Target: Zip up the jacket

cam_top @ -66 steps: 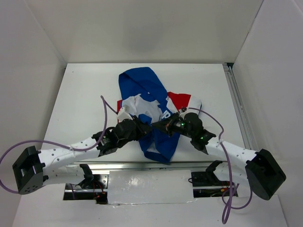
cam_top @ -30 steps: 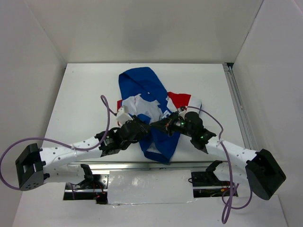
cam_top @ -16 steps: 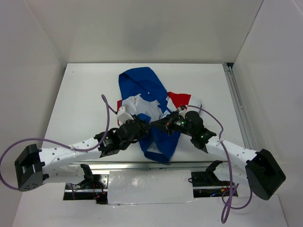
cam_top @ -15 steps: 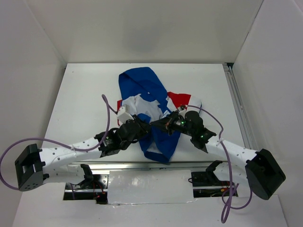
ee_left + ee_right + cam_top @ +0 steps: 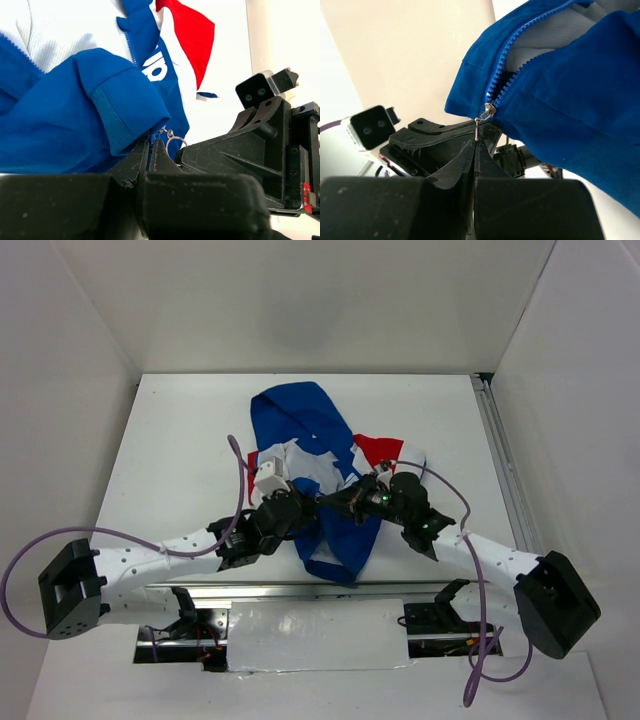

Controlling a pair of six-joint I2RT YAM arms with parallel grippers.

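Your right gripper (image 5: 475, 142) is pinched shut on the zipper pull (image 5: 479, 125). Your left gripper (image 5: 150, 152) is clamped on the hem (image 5: 117, 125) just beside it, tips almost touching. The jacket (image 5: 300, 420) lies mid-table (image 5: 180, 440), hem at the near edge, wide table showing either side.

The jacket (image 5: 322, 455) lies at the middle of the table (image 5: 180, 430), hood toward the far edge, hem nearest the arms. Over its lower front, the left gripper (image 5: 311, 507) pinches the hem from the left, and the right gripper (image 5: 326, 502) pinches the zipper pull (image 5: 479, 129) from the right.
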